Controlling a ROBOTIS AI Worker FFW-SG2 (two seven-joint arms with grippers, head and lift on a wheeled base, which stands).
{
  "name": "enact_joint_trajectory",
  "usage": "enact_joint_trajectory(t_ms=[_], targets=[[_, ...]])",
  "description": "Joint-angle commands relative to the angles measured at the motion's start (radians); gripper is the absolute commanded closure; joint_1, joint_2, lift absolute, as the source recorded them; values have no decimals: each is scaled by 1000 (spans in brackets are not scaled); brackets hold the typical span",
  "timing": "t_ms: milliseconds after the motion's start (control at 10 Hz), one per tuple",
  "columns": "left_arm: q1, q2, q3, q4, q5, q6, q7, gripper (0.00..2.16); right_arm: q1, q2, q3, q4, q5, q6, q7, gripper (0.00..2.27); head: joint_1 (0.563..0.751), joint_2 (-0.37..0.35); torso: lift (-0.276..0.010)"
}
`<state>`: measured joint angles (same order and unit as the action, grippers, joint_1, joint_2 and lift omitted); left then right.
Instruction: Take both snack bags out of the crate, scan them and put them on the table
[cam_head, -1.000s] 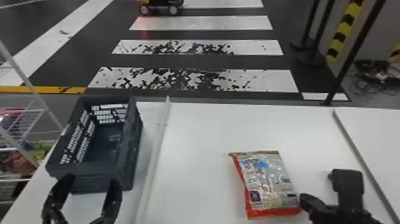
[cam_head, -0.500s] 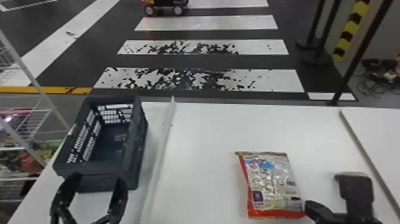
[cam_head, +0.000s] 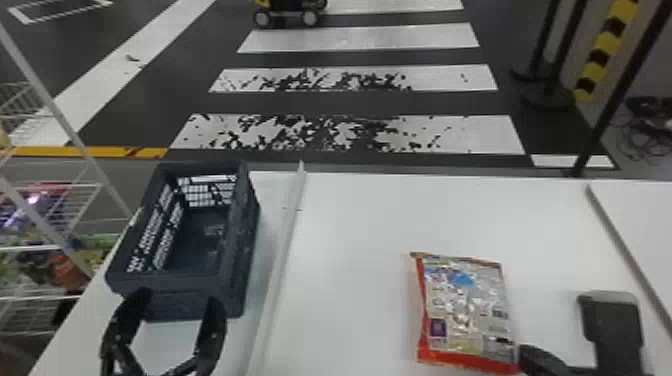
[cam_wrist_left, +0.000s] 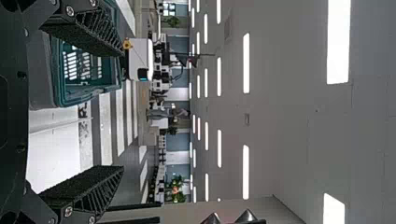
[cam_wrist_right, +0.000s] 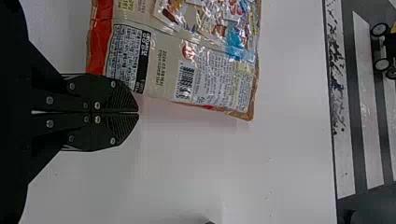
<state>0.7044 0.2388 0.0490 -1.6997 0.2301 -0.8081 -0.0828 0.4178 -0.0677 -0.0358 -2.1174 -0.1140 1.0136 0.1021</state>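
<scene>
A: Status?
B: Right gripper is at the near right corner of the snack bag. Jaws closed together, nothing in them. Can't tell if the tips touch the film. Bag lies flat on the tabletop, right of the white strip, barcode up.

A: Left?
B: Left gripper at the near end of the crate. Jaws wide, nothing between them. Crate sits far left of the bag, across the strip.

A: Step in hand?
B: My read: handling this bag for the scan. Can't tell if it's scanned already, or where bag two is.

A: How to do it well?
B: If it needs lifting, back off right first, then open. Opening here could shove the bag left. Straddle the right edge low, pinch a good fold, not the slick corner. Light squeeze, lift level, keep the barcode flat; a crease could kill the read.

A: Watch for?
B: Dark block at that gripper. Can't tell if it's the scanner or part of the gripper. Keep the opening finger off the bag.
</scene>
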Motion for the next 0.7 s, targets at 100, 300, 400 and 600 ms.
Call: enact_joint_trajectory(t_ms=[100, 300, 400, 600], targets=[[1, 2, 0, 0, 5, 1, 0, 140, 9, 2, 1, -10, -6, 17, 5, 2260, 695, 135, -94], [1, 5, 0, 0, 6, -2, 0, 140, 13, 3, 2, -15, -4, 26, 7, 2260, 695, 141, -94], [1, 7, 0, 0, 6, 1, 0, 140, 16, 3, 2, -19, -4, 32, 7, 2260, 695, 143, -94], [1, 8, 0, 2, 6, 1, -2, 140, 18, 6, -12, -35, -4, 1, 1, 2236, 695, 145, -94]])
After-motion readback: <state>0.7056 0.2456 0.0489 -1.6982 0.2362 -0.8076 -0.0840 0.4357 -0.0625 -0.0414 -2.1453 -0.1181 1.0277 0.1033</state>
